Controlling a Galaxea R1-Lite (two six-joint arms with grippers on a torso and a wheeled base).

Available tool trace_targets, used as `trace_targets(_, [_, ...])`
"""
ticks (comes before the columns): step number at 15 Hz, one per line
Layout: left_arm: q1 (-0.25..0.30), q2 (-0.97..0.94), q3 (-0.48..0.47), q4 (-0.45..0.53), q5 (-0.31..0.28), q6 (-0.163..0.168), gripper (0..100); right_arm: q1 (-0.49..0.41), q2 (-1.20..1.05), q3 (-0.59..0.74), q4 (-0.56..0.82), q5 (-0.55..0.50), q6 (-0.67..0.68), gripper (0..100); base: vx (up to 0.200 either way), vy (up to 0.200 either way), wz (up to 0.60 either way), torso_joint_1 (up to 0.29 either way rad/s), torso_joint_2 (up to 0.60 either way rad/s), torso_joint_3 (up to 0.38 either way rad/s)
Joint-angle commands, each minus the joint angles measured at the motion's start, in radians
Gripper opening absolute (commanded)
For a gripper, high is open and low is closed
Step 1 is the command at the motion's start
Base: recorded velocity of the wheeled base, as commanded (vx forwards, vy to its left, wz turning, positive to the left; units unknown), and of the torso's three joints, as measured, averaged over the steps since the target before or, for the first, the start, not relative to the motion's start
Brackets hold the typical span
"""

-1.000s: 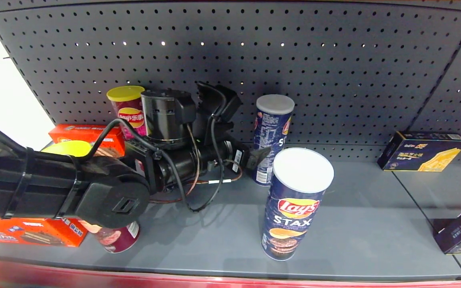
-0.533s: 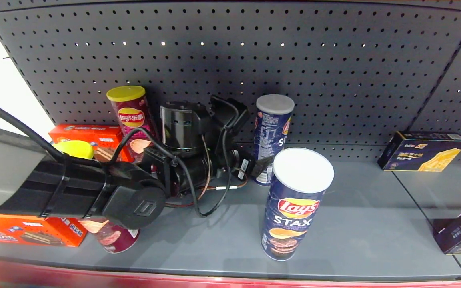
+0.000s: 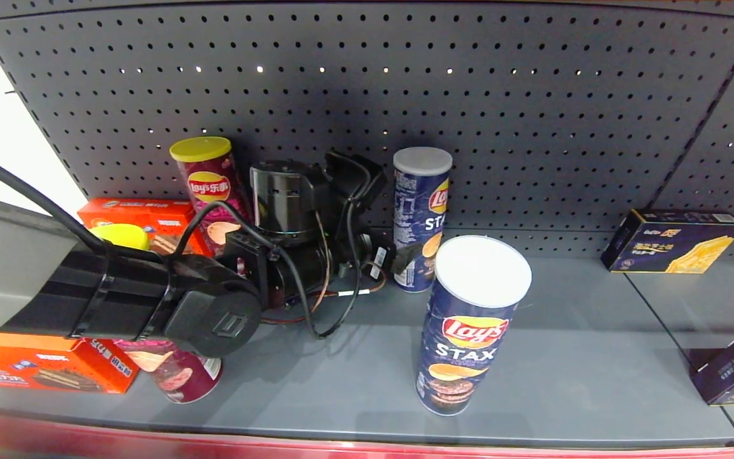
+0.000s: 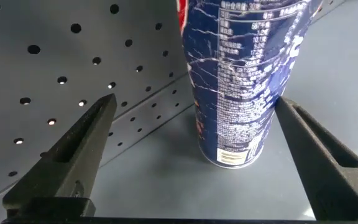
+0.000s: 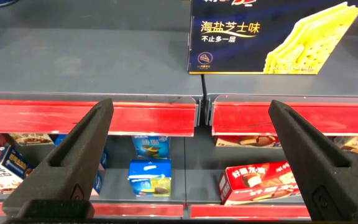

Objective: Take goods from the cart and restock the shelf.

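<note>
Two tall blue chip cans stand on the grey shelf [image 3: 571, 357]: one near the front [image 3: 469, 325], one by the pegboard [image 3: 421, 220]. My left gripper [image 3: 405, 255] reaches along the shelf to the rear can's base. In the left wrist view the left gripper [image 4: 196, 104] is open, its fingers [image 4: 79, 155] spread to either side of that can [image 4: 241, 81], which stands upright beyond the tips. My right gripper [image 5: 191, 107] is open and holds nothing, facing lower shelves with red edge strips [image 5: 135, 115].
Purple cans with yellow lids [image 3: 208, 175] and orange boxes [image 3: 144, 217] crowd the shelf's left end beside my left arm. Dark blue boxes [image 3: 673, 242] lie at the right. The pegboard wall [image 3: 405, 83] closes the back. Boxes [image 5: 151, 177] fill the lower shelves.
The rear blue can shifted a little left, stands straighter and has turned its logo to the front. My left arm advanced along the shelf, then drew slightly back.
</note>
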Motion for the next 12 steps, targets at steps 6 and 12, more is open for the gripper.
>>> trace_targets(6, [0.001, -0.001, 0.002, 0.0, 0.025, -0.006, 100, 0.0, 0.001, 0.0, 0.0, 0.0, -0.001, 100, 0.0, 0.0, 0.0, 0.0, 0.0, 0.0])
trace_targets(12, [-0.019, -0.041, 0.025, 0.001, 0.023, -0.005, 100, 0.0, 0.001, 0.0, -0.001, 0.0, -0.001, 100, 0.0, 0.0, 0.0, 0.0, 0.0, 0.0])
